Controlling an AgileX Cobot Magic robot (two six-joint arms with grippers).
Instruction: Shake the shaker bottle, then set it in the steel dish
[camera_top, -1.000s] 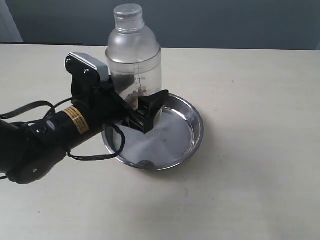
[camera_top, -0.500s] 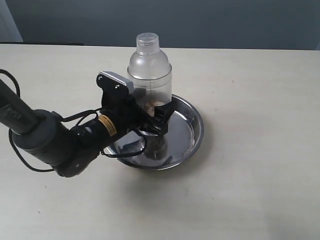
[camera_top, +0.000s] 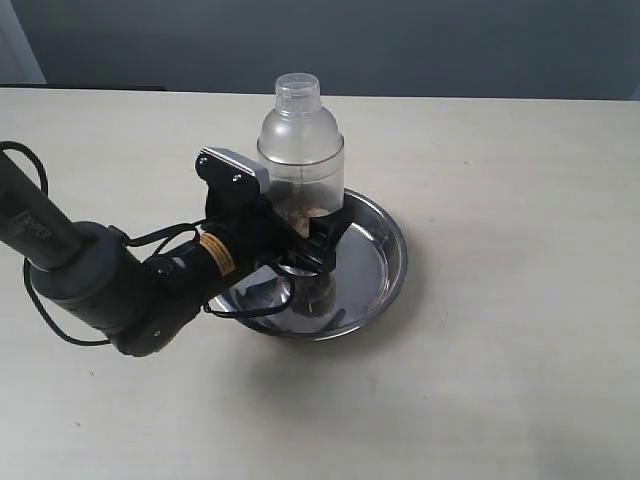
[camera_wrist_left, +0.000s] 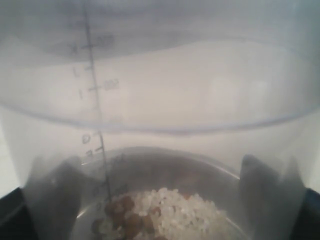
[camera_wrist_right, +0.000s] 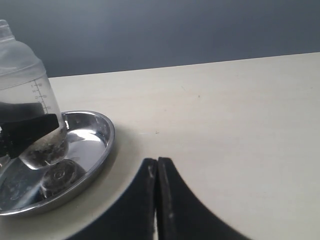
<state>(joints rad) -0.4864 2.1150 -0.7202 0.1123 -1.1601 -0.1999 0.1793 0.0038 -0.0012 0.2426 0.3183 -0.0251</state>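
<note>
The shaker bottle (camera_top: 300, 150) stands upright over the middle of the steel dish (camera_top: 385, 255), its base low inside the rim. I cannot tell whether the base touches the dish floor. My left gripper (camera_top: 310, 240) is shut on the bottle's lower body, reaching in from the left. The left wrist view is filled by the frosted bottle (camera_wrist_left: 165, 100), with white and brownish granules at its bottom and dark fingers (camera_wrist_left: 265, 195) on both sides. My right gripper (camera_wrist_right: 157, 167) is shut on nothing, over the table to the side of the dish (camera_wrist_right: 95, 145) and bottle (camera_wrist_right: 25, 75).
The pale tabletop (camera_top: 520, 330) stretches around the dish on every side. A dark wall (camera_top: 450, 40) runs behind the table's far edge. The left arm's black body and cables (camera_top: 100, 290) lie over the table left of the dish.
The left gripper has carried the bottle down from a raised position into the dish. Over the last half second it has barely moved.
</note>
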